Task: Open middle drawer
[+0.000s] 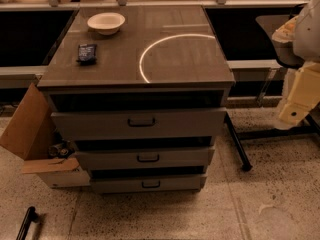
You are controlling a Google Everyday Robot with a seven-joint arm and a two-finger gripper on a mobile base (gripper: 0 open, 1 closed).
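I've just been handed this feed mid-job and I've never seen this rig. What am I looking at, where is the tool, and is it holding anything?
There is only one camera. It looks down at the front of a grey cabinet; where it is mounted is not known. The machine is a robot with only its right arm in view. The cream-coloured arm comes in at the right edge, and the tool hangs there, apart from the cabinet, with nothing visibly held. On the cabinet top lie a white bowl and a dark packet. Of the three drawers, your target is the middle drawer, with a small dark handle. A cardboard box stands at the left.
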